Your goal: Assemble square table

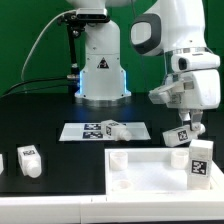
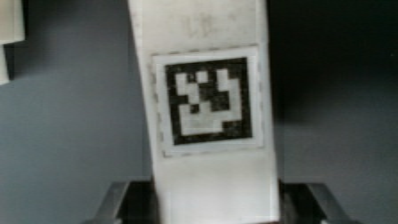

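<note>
The square table's white top [image 1: 160,188] lies flat at the front on the exterior view's right. One white leg [image 1: 200,160] with a black-and-white tag stands upright on its far right part. My gripper [image 1: 183,124] hangs just above the top's back right edge, shut on another tagged leg [image 1: 179,136]. In the wrist view this held leg [image 2: 210,100] fills the middle, its tag facing the camera, with my gripper [image 2: 214,205] clamping its end and a dark finger [image 2: 128,200] showing on each side.
A third leg [image 1: 115,129] lies on the marker board [image 1: 78,131] in the middle of the black table. A fourth leg [image 1: 28,159] lies at the exterior view's left. The robot's base [image 1: 100,70] stands behind the board, with cables to its left.
</note>
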Robot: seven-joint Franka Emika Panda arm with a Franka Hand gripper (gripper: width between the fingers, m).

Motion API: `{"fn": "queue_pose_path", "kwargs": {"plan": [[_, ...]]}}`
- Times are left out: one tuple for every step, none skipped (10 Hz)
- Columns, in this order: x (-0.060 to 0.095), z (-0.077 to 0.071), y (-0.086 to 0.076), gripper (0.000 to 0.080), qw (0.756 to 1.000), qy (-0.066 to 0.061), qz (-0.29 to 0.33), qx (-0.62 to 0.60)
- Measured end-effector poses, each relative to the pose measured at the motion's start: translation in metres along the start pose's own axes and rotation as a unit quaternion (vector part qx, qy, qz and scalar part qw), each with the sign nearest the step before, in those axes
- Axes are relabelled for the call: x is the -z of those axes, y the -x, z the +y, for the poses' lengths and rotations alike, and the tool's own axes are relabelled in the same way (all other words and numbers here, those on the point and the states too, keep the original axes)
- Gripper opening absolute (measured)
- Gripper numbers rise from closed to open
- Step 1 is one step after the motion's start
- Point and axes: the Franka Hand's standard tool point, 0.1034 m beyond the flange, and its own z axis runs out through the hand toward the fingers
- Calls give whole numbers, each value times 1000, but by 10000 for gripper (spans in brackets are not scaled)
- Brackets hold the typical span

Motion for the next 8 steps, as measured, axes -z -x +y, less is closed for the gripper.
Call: {"fn": "queue_pose_path", "kwargs": {"plan": [[0, -1, -1, 285, 999, 0, 2, 38], [-3, -3, -6, 285, 996, 7, 9, 89], [-4, -6, -16, 285, 985, 24, 23, 171], [-11, -11, -24, 285, 972, 22, 25, 232], [-12, -8, -28, 285, 960, 26, 22, 277], [-12, -7, -29, 285, 956, 23, 18, 294], [-12, -8, -29, 285, 954, 21, 18, 300], [-13, -9, -28, 364, 955, 18, 17, 297]]}}
